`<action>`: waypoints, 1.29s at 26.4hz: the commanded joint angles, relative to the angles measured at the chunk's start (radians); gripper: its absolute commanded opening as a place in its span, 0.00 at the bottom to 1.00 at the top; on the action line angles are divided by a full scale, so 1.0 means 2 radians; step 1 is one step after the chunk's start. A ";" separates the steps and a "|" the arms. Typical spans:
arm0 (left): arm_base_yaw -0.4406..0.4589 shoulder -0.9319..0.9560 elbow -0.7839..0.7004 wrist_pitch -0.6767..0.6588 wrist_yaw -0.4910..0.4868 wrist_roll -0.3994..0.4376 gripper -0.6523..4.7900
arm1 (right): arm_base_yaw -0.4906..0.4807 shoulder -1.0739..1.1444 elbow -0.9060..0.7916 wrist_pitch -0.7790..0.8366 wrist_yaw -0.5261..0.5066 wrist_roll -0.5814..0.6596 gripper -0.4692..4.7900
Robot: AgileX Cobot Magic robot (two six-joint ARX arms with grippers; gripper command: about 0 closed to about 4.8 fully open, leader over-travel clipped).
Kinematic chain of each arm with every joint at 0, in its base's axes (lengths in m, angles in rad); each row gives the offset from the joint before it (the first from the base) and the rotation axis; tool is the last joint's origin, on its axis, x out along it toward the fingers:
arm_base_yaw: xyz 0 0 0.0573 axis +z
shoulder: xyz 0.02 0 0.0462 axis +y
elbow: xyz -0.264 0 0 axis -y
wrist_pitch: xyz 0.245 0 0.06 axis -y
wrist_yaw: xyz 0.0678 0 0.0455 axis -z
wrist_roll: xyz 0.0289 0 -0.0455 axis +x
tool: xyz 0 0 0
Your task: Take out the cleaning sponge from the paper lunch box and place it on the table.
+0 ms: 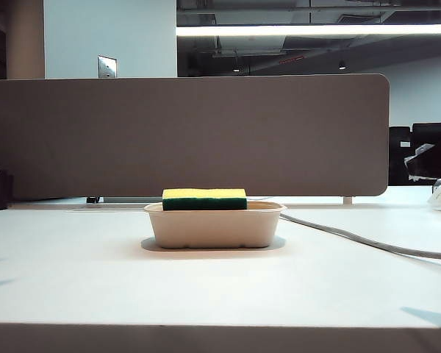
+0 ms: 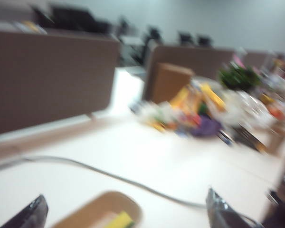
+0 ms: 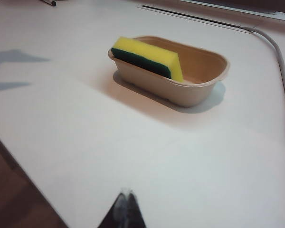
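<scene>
I found the cleaning sponge resting in the paper lunch box on the bench; removal not begun. Left end effector hung released away from the box; right end effector clenched, well apart.

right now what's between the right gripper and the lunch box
Only bare table. In the right wrist view the shut right gripper faces the paper lunch box, sponge still inside, with nothing between.
</scene>
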State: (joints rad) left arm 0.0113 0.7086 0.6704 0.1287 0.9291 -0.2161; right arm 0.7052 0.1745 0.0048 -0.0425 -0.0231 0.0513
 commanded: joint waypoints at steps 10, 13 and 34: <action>-0.220 0.427 0.243 -0.179 -0.189 0.253 0.92 | 0.000 -0.003 0.000 0.008 0.000 0.000 0.08; -0.220 0.492 0.265 -0.178 -0.204 0.218 0.90 | 0.000 -0.003 0.000 0.008 0.000 0.000 0.08; -0.219 0.533 0.265 -0.203 -0.229 0.247 0.64 | 0.000 -0.005 0.000 0.008 0.001 0.000 0.08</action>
State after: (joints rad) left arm -0.4271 1.7748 1.1976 -0.2817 0.4801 0.2596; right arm 0.7048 0.1654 0.0048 -0.0425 -0.0219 0.0513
